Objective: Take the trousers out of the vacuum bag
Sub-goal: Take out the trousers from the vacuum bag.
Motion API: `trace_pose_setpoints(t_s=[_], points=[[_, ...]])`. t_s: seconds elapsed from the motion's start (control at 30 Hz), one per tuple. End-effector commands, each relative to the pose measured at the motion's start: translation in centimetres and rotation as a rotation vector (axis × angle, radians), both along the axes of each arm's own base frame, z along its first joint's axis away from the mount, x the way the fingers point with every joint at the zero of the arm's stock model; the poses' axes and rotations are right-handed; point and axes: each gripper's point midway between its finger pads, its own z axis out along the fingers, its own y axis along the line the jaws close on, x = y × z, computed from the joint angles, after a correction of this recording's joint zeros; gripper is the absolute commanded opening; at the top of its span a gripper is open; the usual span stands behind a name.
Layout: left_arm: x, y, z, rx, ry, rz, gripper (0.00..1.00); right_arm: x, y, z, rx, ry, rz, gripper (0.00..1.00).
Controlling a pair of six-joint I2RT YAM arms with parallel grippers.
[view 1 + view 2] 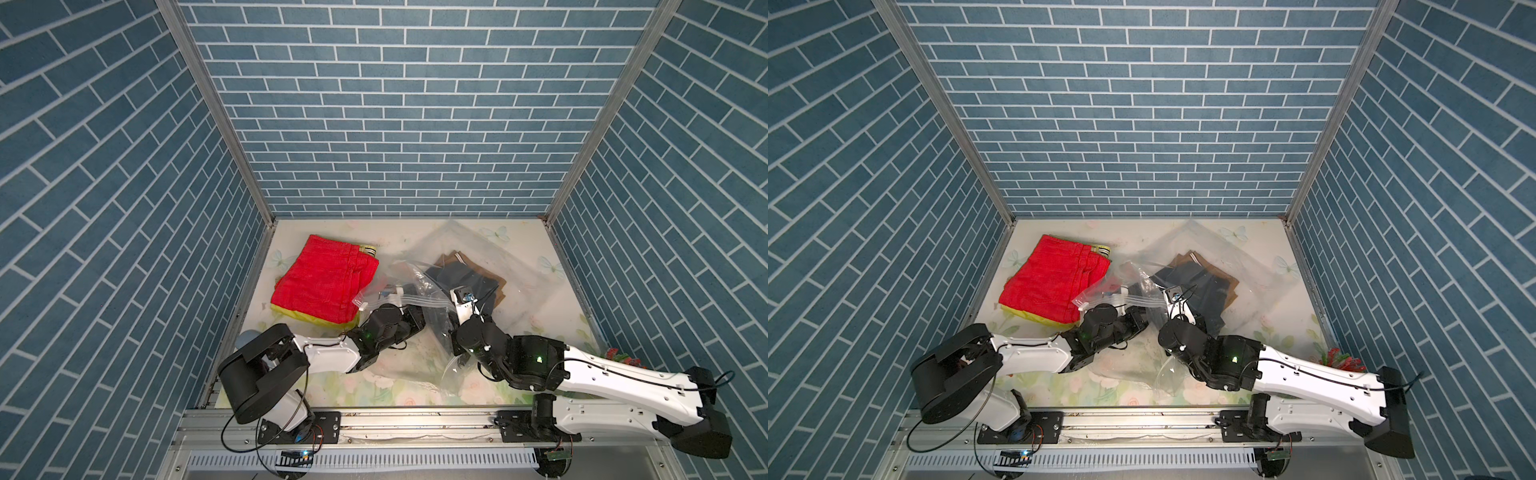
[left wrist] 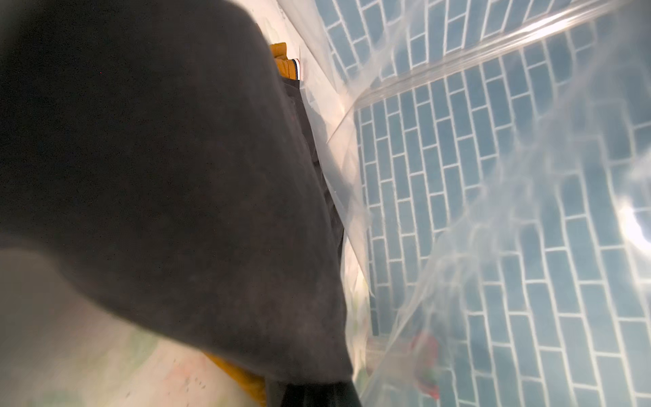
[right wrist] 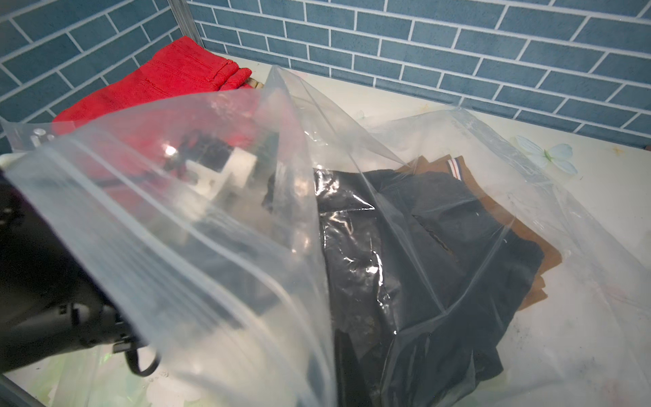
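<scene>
Left tool hidden (inside vacuum bag (image 3: 218, 225)).

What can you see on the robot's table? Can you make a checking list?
Surface: floral tabletop, partly covered.
Job's things: red trousers on a yellow pair, outside the vacuum bag; black trousers and brown trousers inside it.
Clutter: small red item at the table's edge.
Grippers: left gripper reaching into the bag's mouth, right gripper holding the bag from outside; both jaws shut, what the left one holds is hidden.
Cables: black cables at the arm bases.
Surroundings: blue brick-pattern walls.
</scene>
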Motion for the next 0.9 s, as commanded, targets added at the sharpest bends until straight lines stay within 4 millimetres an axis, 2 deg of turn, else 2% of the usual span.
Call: trace_pose_setpoints(t_s=[0.0,0.17,0.23,0.27,0.3,0.4,0.53,0.7,0.87], points=[[-0.7,0.4,1.5,0.077,-0.073,-0.004,0.0,0.3,-0.2,-0.7,-0.005,0.007,-0.024,0.0],[-0.7,1.4,0.9,0.097,-0.071,0.027,0.01,-0.1,0.7,-0.5,0.029,0.009,0.026,0.0],[-0.5,1.5,0.7,0.088,-0.079,0.033,0.1,-0.3,1.0,-0.2,0.051,0.008,0.047,0.0],[-0.5,1.2,1.0,0.07,-0.09,0.032,0.17,-0.4,1.1,-0.1,0.056,0.008,0.056,0.0],[-0.6,1.6,0.2,0.079,-0.083,0.036,0.26,-0.5,1.1,0.0,0.059,0.006,0.062,0.0],[-0.1,1.9,-0.3,0.087,-0.081,0.061,0.5,-0.6,1.0,0.1,0.059,0.005,0.07,0.0],[0.4,2.6,-1.5,0.093,-0.042,0.095,0.72,-0.6,0.8,0.3,0.061,0.002,0.072,0.0],[0.0,4.3,-4.4,0.149,0.048,0.137,0.84,-0.7,0.5,0.6,0.067,-0.001,0.074,0.0],[-0.7,7.7,-6.8,0.249,0.091,0.219,0.96,-0.8,0.5,0.5,0.067,0.0,0.074,0.0]])
